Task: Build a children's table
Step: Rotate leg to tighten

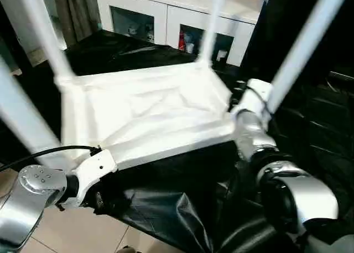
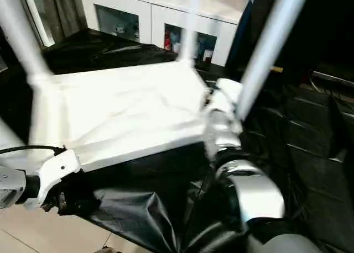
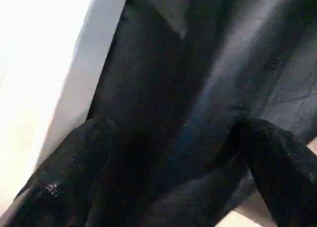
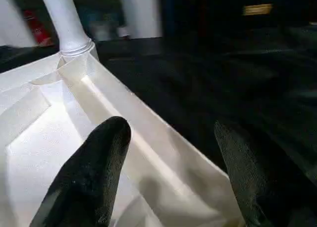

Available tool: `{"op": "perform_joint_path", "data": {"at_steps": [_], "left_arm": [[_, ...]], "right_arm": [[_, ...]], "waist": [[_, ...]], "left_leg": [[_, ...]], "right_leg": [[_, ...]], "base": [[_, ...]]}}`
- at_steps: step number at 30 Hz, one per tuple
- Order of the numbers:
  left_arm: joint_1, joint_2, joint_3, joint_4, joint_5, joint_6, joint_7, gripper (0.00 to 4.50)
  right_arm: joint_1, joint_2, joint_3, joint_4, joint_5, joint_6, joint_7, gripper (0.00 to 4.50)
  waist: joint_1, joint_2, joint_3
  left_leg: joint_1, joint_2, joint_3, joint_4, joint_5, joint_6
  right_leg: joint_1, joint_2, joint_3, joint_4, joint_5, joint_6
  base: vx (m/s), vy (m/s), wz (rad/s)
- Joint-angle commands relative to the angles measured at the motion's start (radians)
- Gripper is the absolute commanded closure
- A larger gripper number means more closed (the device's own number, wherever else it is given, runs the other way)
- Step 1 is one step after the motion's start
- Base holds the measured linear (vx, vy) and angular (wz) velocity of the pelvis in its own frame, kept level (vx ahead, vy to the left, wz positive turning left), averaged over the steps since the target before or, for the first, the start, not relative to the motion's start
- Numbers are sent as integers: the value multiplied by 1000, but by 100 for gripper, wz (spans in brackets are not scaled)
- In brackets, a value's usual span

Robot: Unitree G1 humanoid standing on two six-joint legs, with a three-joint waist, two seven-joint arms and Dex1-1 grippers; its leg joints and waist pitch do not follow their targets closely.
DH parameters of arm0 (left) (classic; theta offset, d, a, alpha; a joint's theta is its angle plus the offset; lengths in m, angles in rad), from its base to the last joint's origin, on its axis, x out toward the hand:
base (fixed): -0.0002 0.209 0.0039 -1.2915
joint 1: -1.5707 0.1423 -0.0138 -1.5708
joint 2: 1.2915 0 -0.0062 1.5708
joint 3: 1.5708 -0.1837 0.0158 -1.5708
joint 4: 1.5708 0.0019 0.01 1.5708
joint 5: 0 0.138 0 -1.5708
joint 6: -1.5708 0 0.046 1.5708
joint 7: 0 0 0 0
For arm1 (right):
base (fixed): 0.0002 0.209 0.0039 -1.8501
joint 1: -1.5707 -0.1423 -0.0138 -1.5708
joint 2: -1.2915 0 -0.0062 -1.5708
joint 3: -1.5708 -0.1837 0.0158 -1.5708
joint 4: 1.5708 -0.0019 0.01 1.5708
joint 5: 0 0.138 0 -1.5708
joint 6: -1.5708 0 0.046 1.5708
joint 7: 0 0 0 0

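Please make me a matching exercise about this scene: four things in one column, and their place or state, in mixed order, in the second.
1. tabletop
2. far leg
3. black sheet
4. cabinet

a. stands upright in a corner socket
b. behind the work, white, with glass doors
c. lies upside down
d. spread under the table

Pairs: 1-c, 2-a, 3-d, 4-b

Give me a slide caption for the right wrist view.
Open right pincer straddling the rim of the upturned white tabletop, one leg standing in its far corner socket.
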Motion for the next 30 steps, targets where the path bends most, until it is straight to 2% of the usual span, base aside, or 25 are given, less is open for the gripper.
{"op": "perform_joint_path", "data": {"at_steps": [1, 4, 5, 6, 7, 8, 10, 11, 12, 13, 15, 16, 17, 20, 22, 23, 24, 25, 26, 27, 28, 30], "left_arm": [[-16, -8, -14, 33, 35, -51, 52, 3], [-41, -30, -11, 61, 42, -105, 85, 3], [-69, -62, -4, 93, 46, -168, 123, 3], [-69, -62, -4, 93, 46, -168, 123, 3], [-80, -77, -4, 105, 44, -206, 133, 3], [-93, -89, -18, 128, 57, -293, 150, 3], [-94, -87, -26, 134, 66, -312, 155, 3], [-95, -70, -49, 152, 94, -361, 163, 3], [-98, -68, -52, 161, 103, -376, 172, 3], [-104, -68, -54, 177, 111, -402, 185, 3], [-110, -74, -49, 191, 111, -420, 200, 3], [-115, -78, -43, 199, 109, -438, 206, 3], [-119, -84, -35, 207, 99, -455, 201, 3], [-121, -86, -16, 226, 84, -490, 190, 3], [-107, -66, 4, 236, 63, -513, 165, 3], [-80, -60, 45, 230, -6, -507, 120, 3], [-70, -61, 60, 224, -31, -497, 107, 3], [-30, -50, 108, 179, -108, -446, 56, 3], [-8, -38, 132, 154, -139, -412, 36, 3], [16, -21, 159, 131, -170, -381, 13, 3], [16, -21, 159, 131, -170, -381, 13, 3], [48, 3, 198, 113, -207, -349, -17, 3]], "right_arm": [[-1, -56, -36, 14, 2, -27, -36, 143], [4, -68, -46, 16, -2, -34, -54, 143], [11, -77, -54, 16, -6, -41, -74, 143], [11, -77, -54, 16, -6, -41, -74, 143], [18, -81, -55, 13, -8, -44, -86, 143], [34, -92, -61, 10, -8, -50, -114, 143], [39, -95, -63, 9, -7, -52, -121, 143], [55, -109, -53, 6, -20, -58, -144, 143], [61, -112, -55, 4, -18, -60, -143, 143], [70, -119, -57, 1, -18, -62, -144, 143], [79, -127, -59, -1, -19, -63, -142, 143], [86, -134, -60, -2, -20, -66, -136, 143], [91, -141, -61, -2, -23, -67, -137, 143], [102, -160, -68, -1, -24, -70, -144, 143], [110, -180, -69, -1, -28, -71, -156, 143], [115, -193, -75, -3, -29, -69, -161, 143], [115, -195, -77, -4, -28, -68, -159, 143], [114, -194, -75, -11, -27, -68, -146, 143], [114, -190, -74, -17, -24, -69, -127, 143], [113, -184, -76, -23, -14, -70, -87, 143], [113, -184, -76, -23, -14, -70, -87, 143], [115, -172, -80, -36, 4, -75, -6, 143]], "waist": [[-10, 15, -64], [-9, 18, -67], [-8, 18, -68], [-8, 17, -69], [-7, 23, -71], [-8, 21, -74], [-7, 25, -74], [-7, 21, -76], [-8, 20, -76], [-9, 25, -76], [-9, 24, -77], [-8, 31, -77], [-10, 26, -75], [-9, 25, -74], [-10, 25, -74], [-9, 27, -74], [-12, 24, -74], [-12, 23, -74], [-16, 28, -73], [-18, 34, -72], [-18, 34, -72], [-25, 31, -67]], "left_leg": [[21, 35, -14, -76, -276, -54], [21, 35, -14, -73, -256, -48], [22, 33, -11, -71, -238, -44], [20, 33, -12, -71, -232, -43], [18, 33, -13, -70, -217, -42], [18, 34, -12, -67, -204, -38], [19, 32, -10, -65, -195, -33], [13, 33, -12, -64, -169, -25], [13, 32, -11, -62, -166, -22], [15, 31, -10, -61, -167, -20], [14, 32, -11, -61, -169, -23], [14, 33, -13, -61, -169, -26], [15, 33, -12, -61, -193, -31], [15, 34, -12, -62, -227, -40], [14, 33, -12, -61, -230, -42], [14, 31, -12, -60, -228, -44], [12, 31, -11, -60, -229, -44], [13, 31, -11, -59, -236, -44], [11, 31, -11, -60, -238, -45], [14, 31, -11, -59, -254, -43], [14, 31, -11, -59, -254, -43], [14, 33, -11, -61, -300, -37]], "right_leg": [[27, -33, 34, -57, -201, -160], [28, -33, 34, -55, -177, -163], [26, -30, 32, -53, -146, -170], [28, -29, 32, -51, -135, -172], [32, -31, 32, -48, -110, -176], [34, -31, 31, -44, -81, -182], [31, -28, 30, -46, -63, -183], [38, -29, 29, -40, -32, -189], [37, -28, 28, -40, -32, -187], [34, -26, 28, -41, -31, -187], [37, -28, 28, -38, -31, -189], [37, -28, 27, -37, -28, -190], [36, -28, 27, -40, -48, -193], [33, -29, 28, -44, -88, -190], [33, -29, 28, -43, -91, -189], [32, -30, 28, -41, -92, -191], [33, -29, 28, -41, -92, -192], [31, -29, 28, -41, -97, -193], [31, -27, 28, -41, -96, -196], [27, -25, 28, -41, -103, -198], [27, -25, 28, -41, -103, -198], [24, -23, 29, -49, -156, -194]], "base": [[0, 0, 0], [0, 0, 0], [0, 0, 0], [0, 0, 0], [0, 0, 0], [0, 0, 0], [0, 0, 0], [0, 0, 0], [0, 0, 0], [0, 0, 0], [0, 0, 0], [0, 0, 0], [0, 0, 0], [0, 0, 0], [0, 0, 0], [0, 0, 0], [0, 0, 0], [0, 0, 0], [0, 0, 0], [0, 0, 0], [0, 0, 0], [0, 0, 0]]}}
